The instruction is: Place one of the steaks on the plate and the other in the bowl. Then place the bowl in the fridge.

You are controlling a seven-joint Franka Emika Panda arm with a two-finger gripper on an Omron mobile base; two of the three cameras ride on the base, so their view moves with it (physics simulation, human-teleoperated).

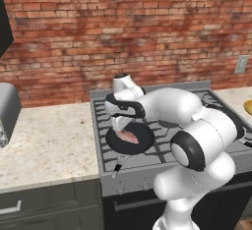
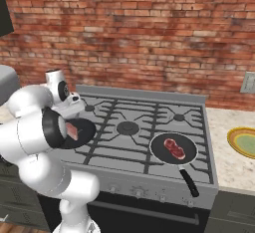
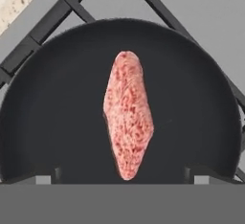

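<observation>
The steak [image 3: 128, 115] is right under the tool [image 3: 122, 177], lying flat in the middle of a black pan [image 3: 52, 98] on the stove [image 1: 162, 145]. The tool is open wide, with one finger on each side of the meat, and it holds nothing. The meat is thin and flat, so the fingers could slide over the top and miss it. They could also bump the pan and push it. If the squeeze is only on the edge, the meat could slip out and fall on the way. The other steak [image 2: 175, 147] sits in a second pan [image 2: 158, 153] at the front right of the stove. The plate [image 2: 244, 143] waits on the counter [image 2: 226, 165] past the stove
</observation>
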